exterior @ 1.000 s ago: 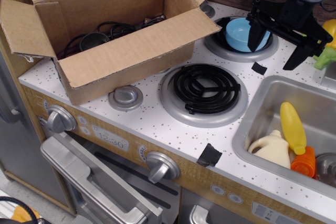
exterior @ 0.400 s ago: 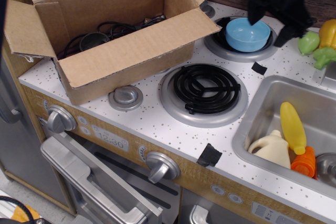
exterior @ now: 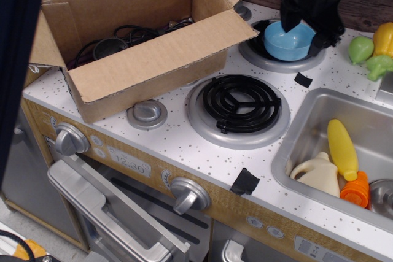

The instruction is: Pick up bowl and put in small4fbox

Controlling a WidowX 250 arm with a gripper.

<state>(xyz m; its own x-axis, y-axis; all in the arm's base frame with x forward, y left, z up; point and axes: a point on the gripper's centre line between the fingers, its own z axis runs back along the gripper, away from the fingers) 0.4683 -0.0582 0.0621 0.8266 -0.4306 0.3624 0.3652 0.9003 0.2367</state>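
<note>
We saw our black gripper [exterior: 305, 27] at the top right, pointing down from above. Its two fingers [exterior: 288, 21] were spread apart, one on each side. They were not squeezing anything. The arm above it went up out of the picture, so we could not see the rest.
</note>
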